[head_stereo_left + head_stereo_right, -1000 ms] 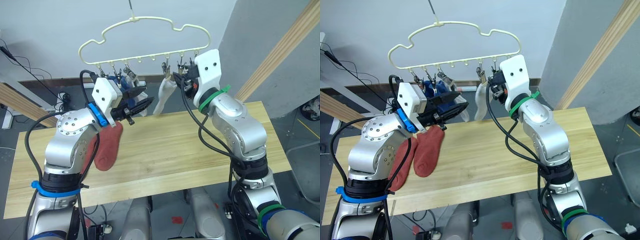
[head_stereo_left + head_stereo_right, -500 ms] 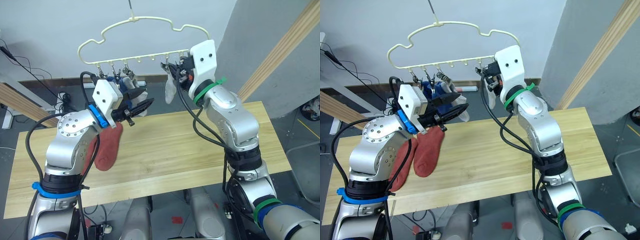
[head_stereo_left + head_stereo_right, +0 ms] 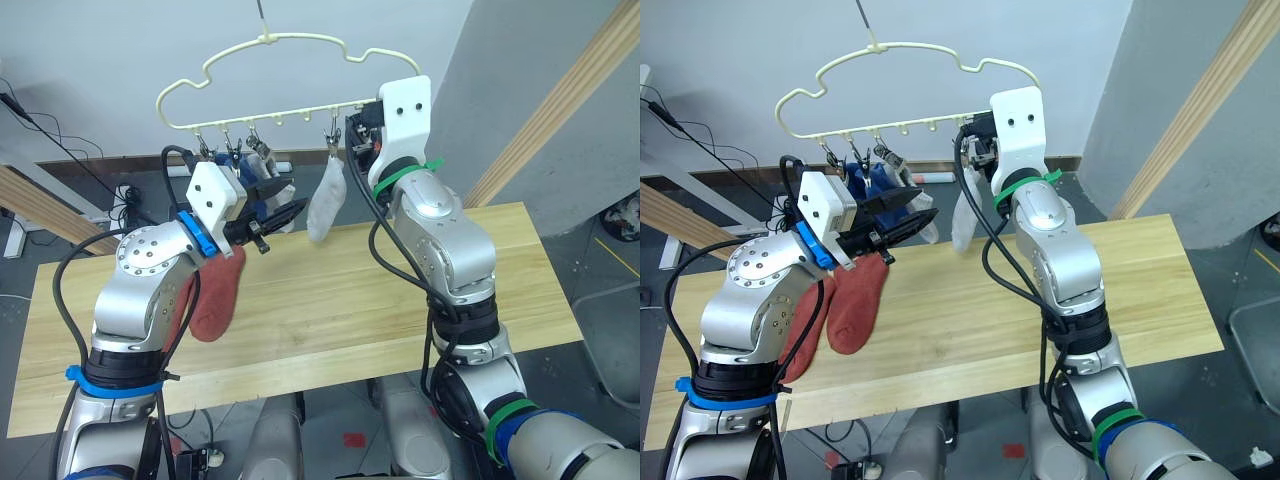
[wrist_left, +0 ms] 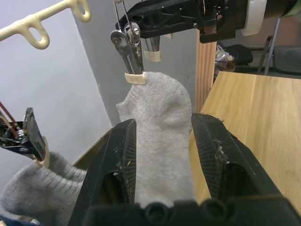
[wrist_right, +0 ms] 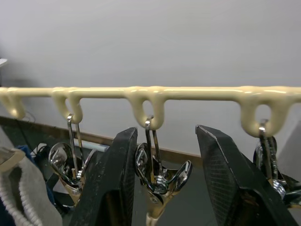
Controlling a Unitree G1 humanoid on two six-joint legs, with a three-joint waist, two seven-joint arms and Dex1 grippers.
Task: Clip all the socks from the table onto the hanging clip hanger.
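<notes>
My left fingers point(image 4: 162, 155) are spread short of the grey sock point(image 3: 326, 198) hanging from a clip on the clip hanger point(image 3: 290, 75). My right fingers point(image 5: 164, 179) are parted around an empty clip. Two rust-red socks point(image 3: 855, 300) remain on the table point(image 3: 400, 300): soft, light; pinch the cuff.

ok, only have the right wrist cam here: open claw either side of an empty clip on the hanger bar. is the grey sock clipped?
Observer: Yes, a grey sock hangs by its cuff from one clip of the clip hanger.
Operator: Left claw?
Observer: The left claw is open, with that sock beyond its fingertips.
Operator: Anything on the table?
Observer: Two rust-red socks lie on the table, under the left arm.
</notes>
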